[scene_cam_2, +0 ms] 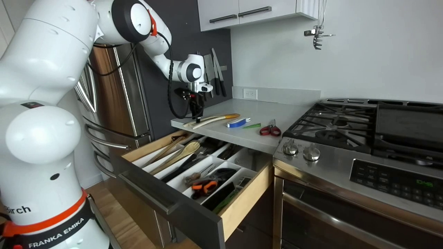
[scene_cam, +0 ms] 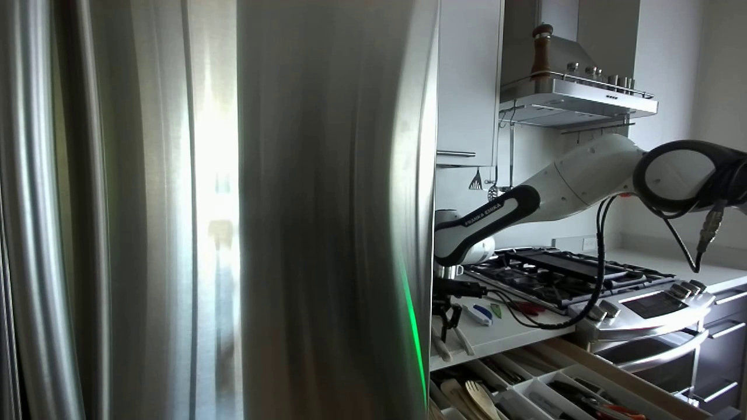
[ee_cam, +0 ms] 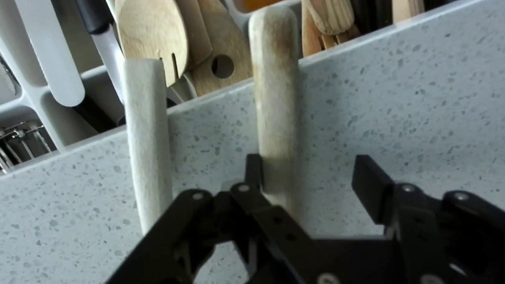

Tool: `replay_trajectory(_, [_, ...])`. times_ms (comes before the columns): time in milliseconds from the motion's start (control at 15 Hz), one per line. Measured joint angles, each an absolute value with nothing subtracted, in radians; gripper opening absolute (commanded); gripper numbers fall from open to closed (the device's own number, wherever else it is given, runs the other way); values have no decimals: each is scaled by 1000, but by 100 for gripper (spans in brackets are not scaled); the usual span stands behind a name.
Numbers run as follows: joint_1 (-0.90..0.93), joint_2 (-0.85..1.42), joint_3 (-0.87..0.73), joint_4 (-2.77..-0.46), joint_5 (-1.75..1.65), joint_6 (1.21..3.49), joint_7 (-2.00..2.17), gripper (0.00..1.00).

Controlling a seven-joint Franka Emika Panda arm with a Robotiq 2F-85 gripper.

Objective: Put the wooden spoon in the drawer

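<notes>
Two wooden utensils lie on the counter with handles over its front edge; which one is the spoon I cannot tell. In the wrist view one handle (ee_cam: 276, 110) runs between my fingers and the other handle (ee_cam: 148, 138) lies outside them, to the left. An exterior view shows a pale handle (scene_cam_2: 209, 121) and an orange-tan end (scene_cam_2: 231, 116). My gripper (ee_cam: 309, 173) is open, pointing down at the counter; the left finger is close beside the handle, the right finger apart. The gripper (scene_cam_2: 198, 118) also shows in an exterior view. The drawer (scene_cam_2: 247, 199) stands open below.
The drawer's white tray holds wooden utensils (scene_cam_2: 188, 148), orange-handled scissors (scene_cam_2: 206, 186) and other tools. On the counter lie a blue item (scene_cam_2: 238, 122), a green item (scene_cam_2: 252, 126) and red scissors (scene_cam_2: 270, 129). A stove (scene_cam_2: 332, 128) and a fridge (scene_cam: 327, 204) flank the counter.
</notes>
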State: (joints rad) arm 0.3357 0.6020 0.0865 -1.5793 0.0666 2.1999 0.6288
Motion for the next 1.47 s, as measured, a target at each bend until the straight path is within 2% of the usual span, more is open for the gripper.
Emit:
replay_trajectory(267, [343, 607, 79, -1562, 54, 2167, 647, 2])
replay_trajectory(333, [346, 607, 77, -1558, 52, 2159, 649, 6])
replay_trajectory(933, [351, 584, 84, -1572, 9, 2119, 593, 6])
replay_trajectory(1467, [356, 403, 123, -1843, -50, 2191, 385, 6])
